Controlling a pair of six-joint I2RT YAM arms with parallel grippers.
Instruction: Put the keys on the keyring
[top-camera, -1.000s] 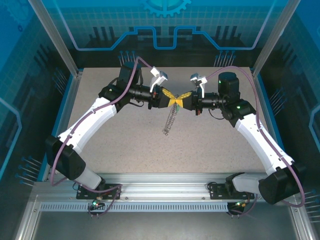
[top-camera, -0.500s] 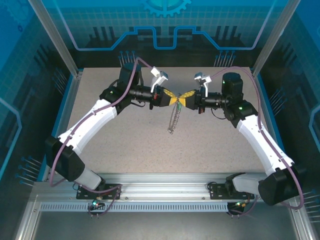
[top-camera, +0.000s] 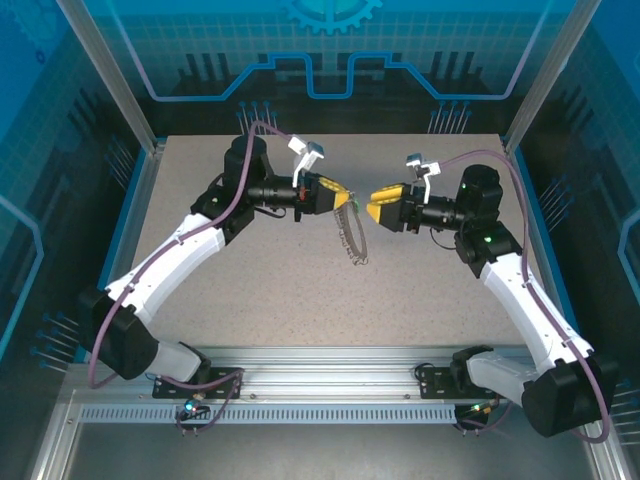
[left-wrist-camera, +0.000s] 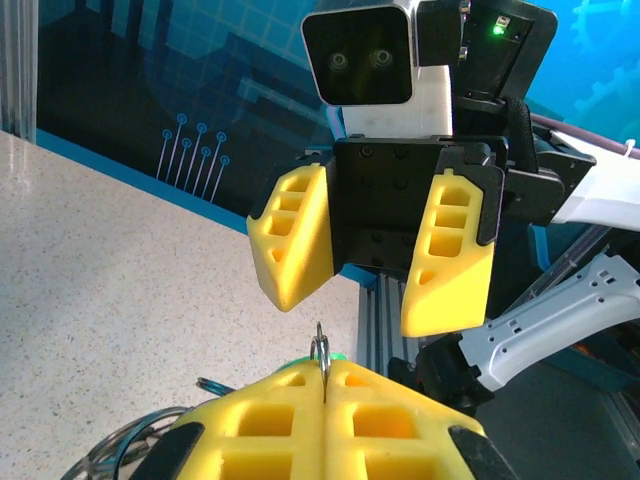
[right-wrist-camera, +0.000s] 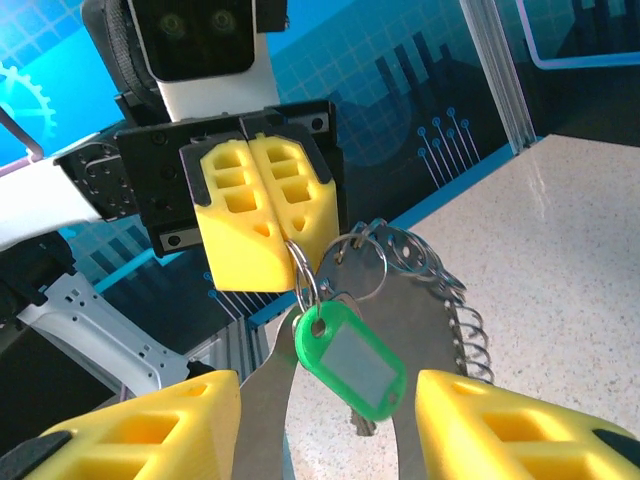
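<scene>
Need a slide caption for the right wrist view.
Left gripper shut on a small metal ring, green key and chain hanging from it; right gripper open.

Right gripper (top-camera: 374, 204) opened, drawn back (rightward), keyring (top-camera: 352, 238) left with left gripper (top-camera: 344, 199)

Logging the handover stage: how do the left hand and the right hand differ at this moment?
The left hand is shut, its yellow fingers pressed together; the right hand is open, fingers well apart. The left hand pinches a small metal ring, from which the green tag and chain hang; the right hand holds nothing. Both face each other tip to tip above the table.
</scene>
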